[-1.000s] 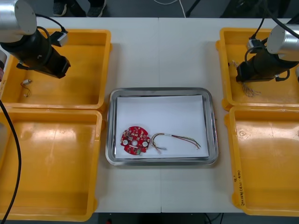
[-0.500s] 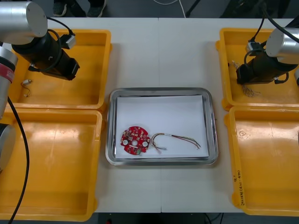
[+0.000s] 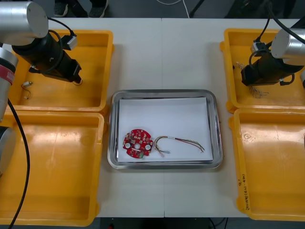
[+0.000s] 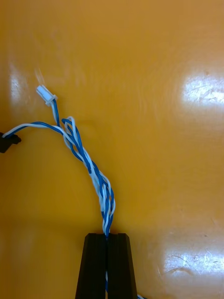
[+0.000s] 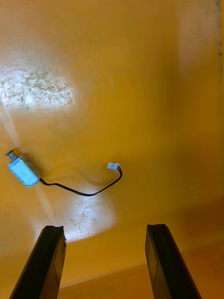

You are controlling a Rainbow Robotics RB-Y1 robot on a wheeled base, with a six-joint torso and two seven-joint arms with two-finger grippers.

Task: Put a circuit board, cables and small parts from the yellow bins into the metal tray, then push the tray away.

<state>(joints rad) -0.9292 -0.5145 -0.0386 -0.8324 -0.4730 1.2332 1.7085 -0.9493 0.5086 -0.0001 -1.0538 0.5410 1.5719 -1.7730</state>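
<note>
While the open left tool (image 5: 105,226) is hanging near a boxy silver metal part (image 5: 24,170), the right tool (image 4: 107,235), pinching the twisted blue-and-white cable (image 4: 95,175), should be lifting slowly.

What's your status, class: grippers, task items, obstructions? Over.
Right gripper shut on blue and white cable, far right bin. Left gripper open over small metal part, far left bin. Circuit board, second cable in metal tray. Nothing in the way.

Left fingers (image 5: 49,261) wide apart, right fingers (image 4: 95,266) close together (arms far apart)
</note>
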